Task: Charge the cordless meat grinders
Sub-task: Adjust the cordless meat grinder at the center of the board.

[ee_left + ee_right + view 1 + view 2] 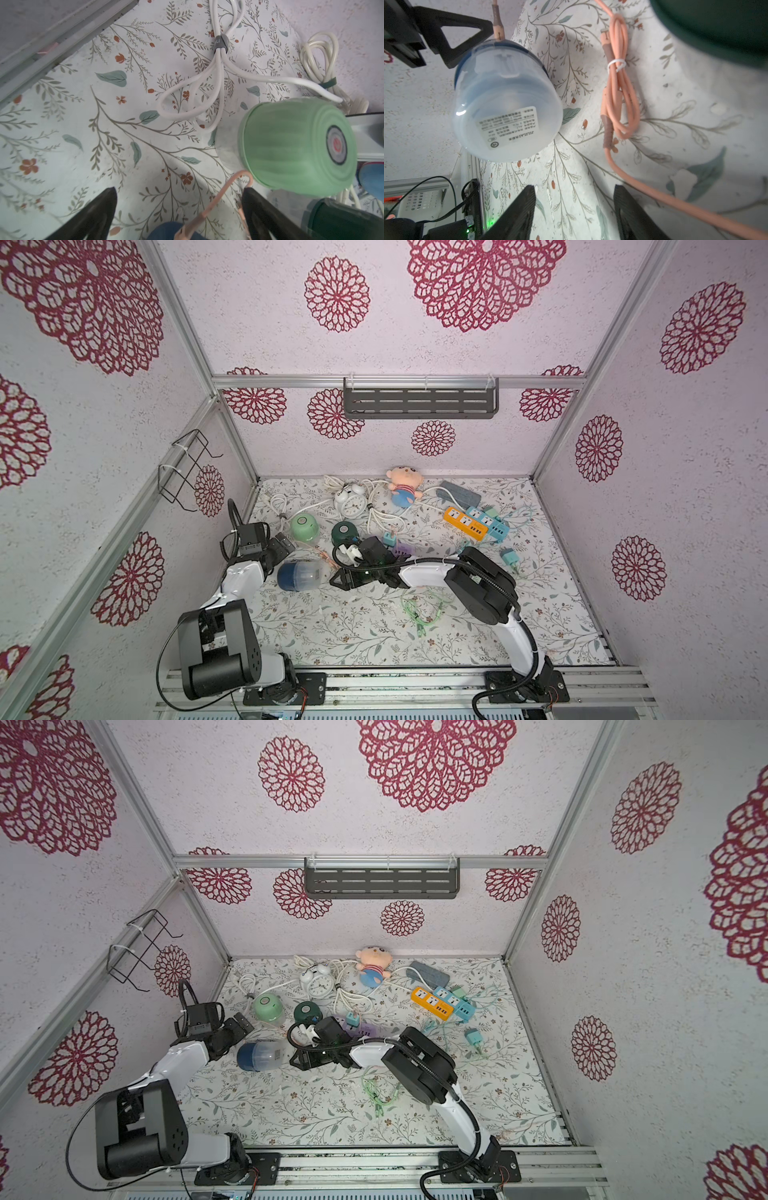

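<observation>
Three cordless meat grinders show in both top views. The light green one [304, 526] and the dark green one [345, 533] stand upright. The navy blue one [297, 576] lies on its side, its clear base [506, 104] facing my right wrist camera. A pink cable's plug [497, 31] sits in its dome; the cable bundle [618, 83] lies beside it. My left gripper [178, 197] is open just behind the navy grinder, with the pink cable [212, 203] running loose between its fingers. My right gripper [575, 193] is open over bare mat, right of the navy grinder.
A white alarm clock [353, 502], a plush doll [403, 485] and white cord bundles [207, 83] lie at the back. Orange [465, 522], blue [490, 524] and purple [401, 549] power strips sit right of the grinders. A green cable [424, 610] lies on the mat's middle.
</observation>
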You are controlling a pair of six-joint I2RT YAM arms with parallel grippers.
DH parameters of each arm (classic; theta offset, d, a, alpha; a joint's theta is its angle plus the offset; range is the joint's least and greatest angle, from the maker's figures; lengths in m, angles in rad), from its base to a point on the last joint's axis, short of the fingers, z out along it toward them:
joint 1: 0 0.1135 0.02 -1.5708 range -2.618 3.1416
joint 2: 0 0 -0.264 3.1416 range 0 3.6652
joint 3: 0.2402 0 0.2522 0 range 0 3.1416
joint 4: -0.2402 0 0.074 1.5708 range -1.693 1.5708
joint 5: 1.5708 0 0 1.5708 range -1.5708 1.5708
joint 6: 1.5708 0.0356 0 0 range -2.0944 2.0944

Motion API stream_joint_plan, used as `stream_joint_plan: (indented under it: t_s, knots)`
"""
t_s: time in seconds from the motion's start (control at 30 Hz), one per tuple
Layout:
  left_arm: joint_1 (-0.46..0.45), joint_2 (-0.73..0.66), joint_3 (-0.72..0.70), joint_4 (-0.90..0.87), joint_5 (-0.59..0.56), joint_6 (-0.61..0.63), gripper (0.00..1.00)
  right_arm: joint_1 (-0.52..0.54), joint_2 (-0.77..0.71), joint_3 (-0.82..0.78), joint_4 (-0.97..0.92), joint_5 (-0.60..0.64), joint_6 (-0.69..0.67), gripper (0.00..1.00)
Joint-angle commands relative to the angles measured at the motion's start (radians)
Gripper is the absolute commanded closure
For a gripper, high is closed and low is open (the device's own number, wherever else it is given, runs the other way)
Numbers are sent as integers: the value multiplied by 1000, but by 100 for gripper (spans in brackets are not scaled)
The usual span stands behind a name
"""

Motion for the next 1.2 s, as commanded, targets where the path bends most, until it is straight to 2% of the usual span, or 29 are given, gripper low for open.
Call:
stream_joint_plan:
  t_s: [0.0, 0.1, 0.2, 0.4, 0.63, 0.9, 1.07, 1.17]
  knots:
    - [3, 34, -9, 68, 99, 22, 7, 3, -70, -8, -24, 5, -19, 35]
    - [4, 56, -9, 99, 133, 29, 10, 9, -82, -10, -24, -1, -19, 35]
    - [2, 81, 17, 96, 155, 46, 17, 12, -87, -10, -20, -10, -19, 35]
    - [-25, 76, 63, -17, 130, 66, 52, 14, -97, -8, -24, -10, -12, 36]
    - [-105, -27, 70, -156, 28, 62, 76, 15, -123, -3, -20, -11, 28, 34]
    - [-181, -220, 23, -255, 6, 24, 92, 18, -101, 47, -19, -25, 58, 31]
    - [-226, -269, 10, -285, 4, 1, 99, 24, -71, 86, -17, -44, 66, 31]
    - [-266, -292, 24, -319, -17, -16, 100, 29, -53, 95, -14, -49, 66, 33]
